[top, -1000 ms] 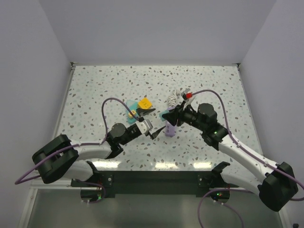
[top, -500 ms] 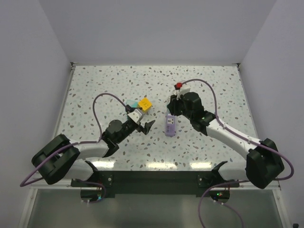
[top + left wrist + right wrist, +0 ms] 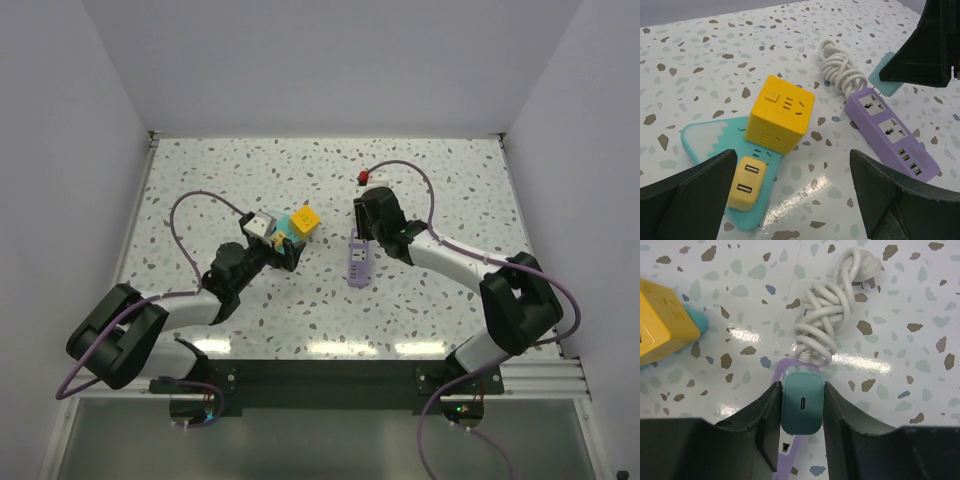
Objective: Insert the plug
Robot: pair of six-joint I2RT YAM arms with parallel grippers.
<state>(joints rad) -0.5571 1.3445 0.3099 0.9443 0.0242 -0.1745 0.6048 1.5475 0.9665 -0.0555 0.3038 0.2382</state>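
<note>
1. The left gripper is hovering over the left-centre of the speckled table. Its fingers are standing wide apart and are gripping nothing.
2. Under it a teal pad is lying flat. A small yellow charger is resting on the pad's near corner. A yellow cube socket is sitting on the pad's far right part.
3. To the right of the cube, near it but not touching, a purple power strip is lying flat. Its sockets are facing up and its long side is running near to far.
4. The right gripper is holding the teal plug. One finger is pressing each side of the plug, and the plug's small port is facing the wrist camera.
5. The teal plug is hanging over the far end of the purple power strip, by its farthest socket. Whether its pins are touching the socket, I cannot tell.
6. Just beyond the strip's far end a white cable is lying in a knotted bundle. It is joining the strip there, and its own pronged end is pointing far right.
</note>
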